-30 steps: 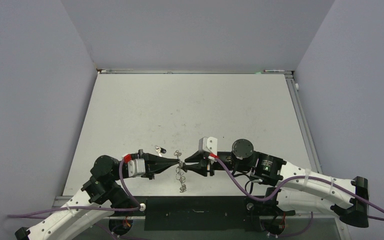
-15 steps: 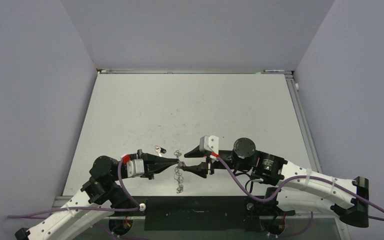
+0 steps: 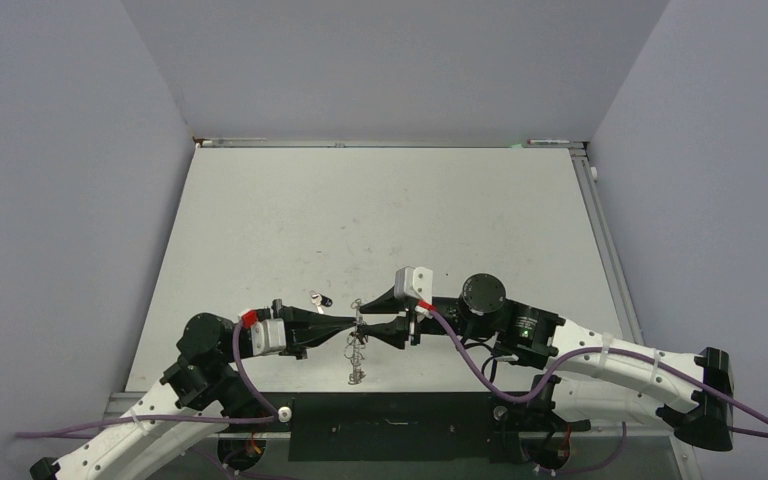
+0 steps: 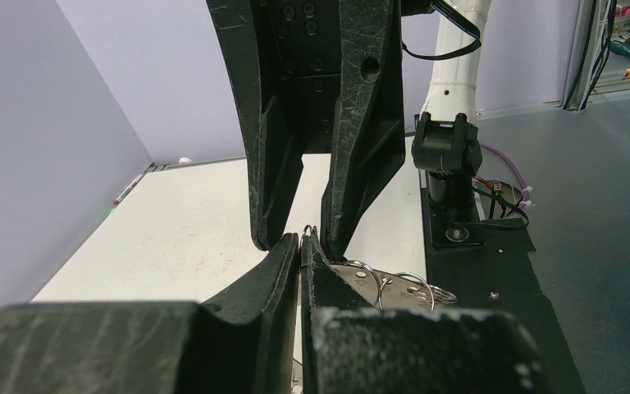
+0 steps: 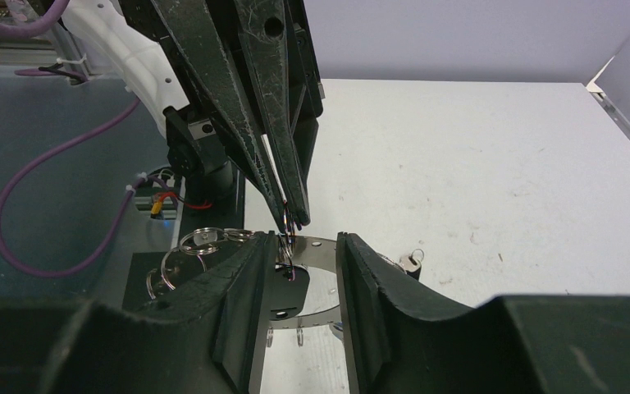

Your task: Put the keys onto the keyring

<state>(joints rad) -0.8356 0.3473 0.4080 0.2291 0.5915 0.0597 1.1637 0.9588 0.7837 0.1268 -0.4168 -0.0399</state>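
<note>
The keyring [image 3: 357,366] is a flat silver ring rimmed with wire loops, hanging on edge between my two grippers above the table's near edge. My left gripper [image 3: 352,322] is shut on one of its wire loops [image 4: 310,232]; the ring's plate [image 4: 402,289] lies just behind the right finger. My right gripper [image 3: 359,315] is open, its fingers [image 4: 361,164] standing either side of that loop and the left fingertips [image 5: 294,217]. The plate [image 5: 320,250] shows through the right jaws' gap. One small silver key with a black head [image 3: 318,298] lies on the table beside them [image 5: 413,261]. Other keys are hidden.
A black base strip [image 3: 400,425] runs along the near table edge between the arm bases. The right arm's base post [image 4: 451,164] stands off to the right of the keyring. Grey walls enclose the white table [image 3: 380,210] on three sides.
</note>
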